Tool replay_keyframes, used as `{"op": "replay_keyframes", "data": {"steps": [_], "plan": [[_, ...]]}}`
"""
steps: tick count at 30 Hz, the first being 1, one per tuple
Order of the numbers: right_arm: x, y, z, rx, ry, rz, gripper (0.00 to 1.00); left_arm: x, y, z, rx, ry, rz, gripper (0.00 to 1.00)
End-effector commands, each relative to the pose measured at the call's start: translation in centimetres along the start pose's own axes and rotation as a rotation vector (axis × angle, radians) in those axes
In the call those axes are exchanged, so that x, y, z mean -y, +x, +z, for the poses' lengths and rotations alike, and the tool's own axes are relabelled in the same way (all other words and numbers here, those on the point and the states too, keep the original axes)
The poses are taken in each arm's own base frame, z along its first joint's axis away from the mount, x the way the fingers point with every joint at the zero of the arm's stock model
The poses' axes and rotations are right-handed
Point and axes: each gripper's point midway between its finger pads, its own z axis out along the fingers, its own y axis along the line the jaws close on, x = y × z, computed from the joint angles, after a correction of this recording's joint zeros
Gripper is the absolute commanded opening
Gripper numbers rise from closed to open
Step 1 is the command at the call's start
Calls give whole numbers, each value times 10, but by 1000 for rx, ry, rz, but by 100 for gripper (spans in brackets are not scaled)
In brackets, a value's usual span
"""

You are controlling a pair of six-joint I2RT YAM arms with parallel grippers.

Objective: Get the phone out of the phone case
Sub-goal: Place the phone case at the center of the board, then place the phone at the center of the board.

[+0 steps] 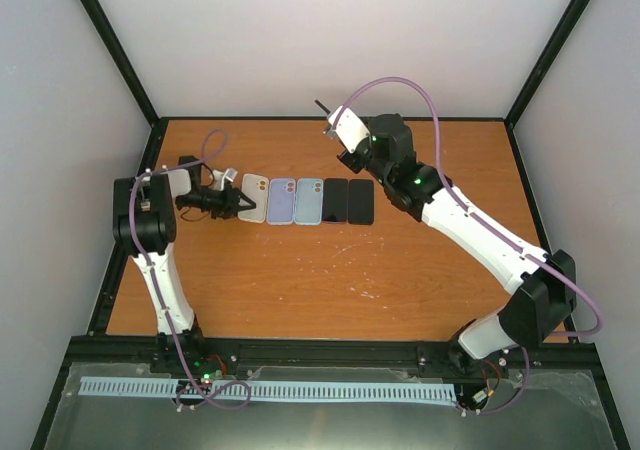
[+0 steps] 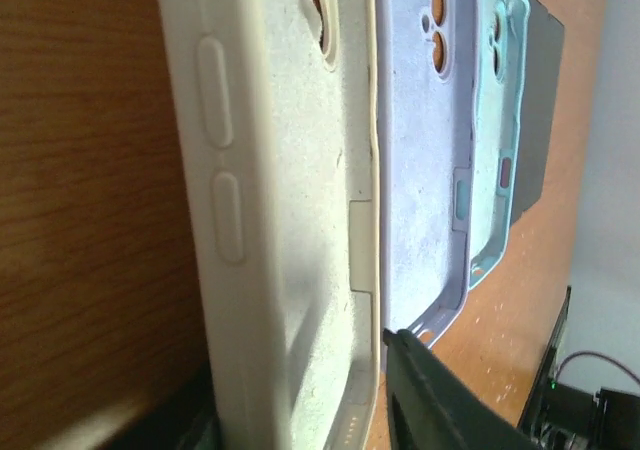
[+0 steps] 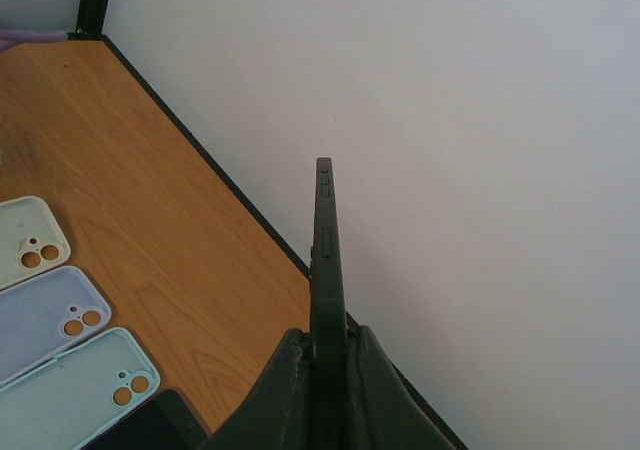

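The phone is up off the table, one end clamped in the shut right jaws. It is seen edge-on, with its long axis pointing straight out from them toward the back wall. The white case lies open side up on the table, long axis front to back; the left jaws sit at its left edge, and I cannot tell whether they grip it.

This is a robotics lab test cell. A white-and-black jointed left arm and matching right arm are bolted to a black metal rail. Their orange wood-grain tabletop is enclosed by plain white panel walls, black frame posts and looping purple cables.
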Motion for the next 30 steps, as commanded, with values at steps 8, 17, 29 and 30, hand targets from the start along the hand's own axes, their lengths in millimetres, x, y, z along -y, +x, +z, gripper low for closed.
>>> {"op": "replay_keyframes", "data": {"steps": [8, 17, 29, 30], "plan": [[14, -18, -1, 65, 33, 32, 3, -30, 5, -20, 29, -332, -2, 74], [13, -22, 0, 96, 49, -13, 3, 16, -29, -72, 162, -397, 129, 100], [5, -57, 4, 259, 220, -418, 3, 213, -94, -186, 451, 89, 390, 100], [0, -60, 4, 276, 226, -461, 3, 222, -91, -189, 442, 150, 387, 100]]}}
